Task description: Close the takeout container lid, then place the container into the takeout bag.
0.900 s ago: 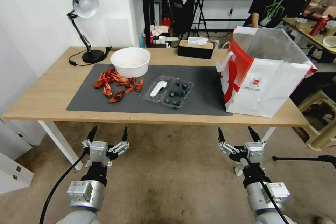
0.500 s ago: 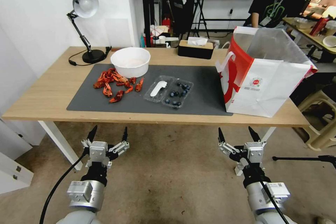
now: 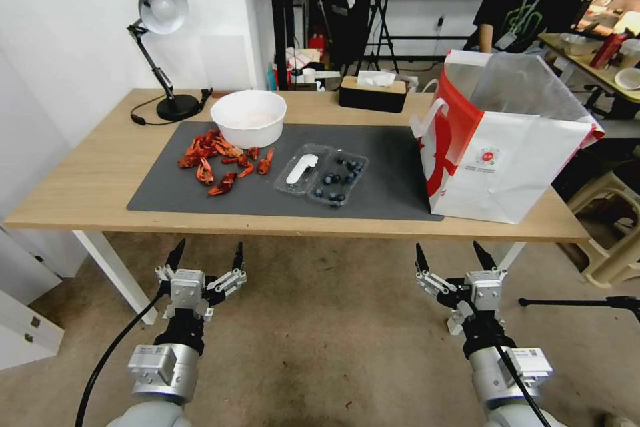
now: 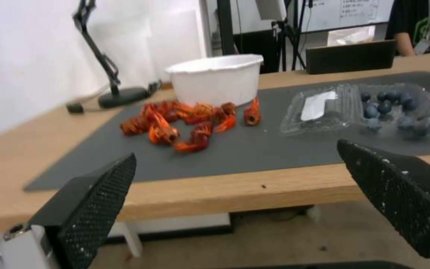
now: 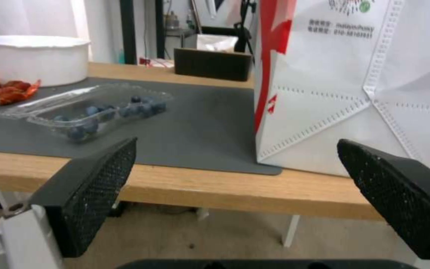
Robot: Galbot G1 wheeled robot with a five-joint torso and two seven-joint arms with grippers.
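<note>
Nothing has shifted since a moment ago: both arms hang where they were, below the front edge of the table (image 3: pixel 87 193) and out over the floor. The left gripper (image 3: pixel 205 257) sits under the table's front-left stretch, jaws spread wide with nothing between them. The right gripper (image 3: pixel 452 255) matches it under the front-right stretch, jaws just as wide and just as empty.

Up on the table, the dark mat (image 3: pixel 393 180) lies where it lay, and the takeout container (image 3: pixel 322 174) rests near the mat's middle, a little toward its front edge, opened flat. The lid (image 3: pixel 301 169) with its long white label is folded out on the left, touching the mat, and the half with the blueberries (image 3: pixel 339 178) lies on the right. From the left wrist view the box (image 4: pixel 369 110) reads the same, lid down and berries uncovered.

The takeout bag (image 3: pixel 507 160) stands upright at the table's right end, its base partly over the mat's right edge, mouth open and silvery lining showing. It is well apart from the box, same as before.

Toward the back-left part of the mat sits a white bowl (image 3: pixel 248 118), with a heap of red crayfish (image 3: pixel 217 160) just in front of it. A desk lamp (image 3: pixel 160 47) stands at the back-left corner of the table and a tissue box (image 3: pixel 373 92) at the back edge, all unmoved.
</note>
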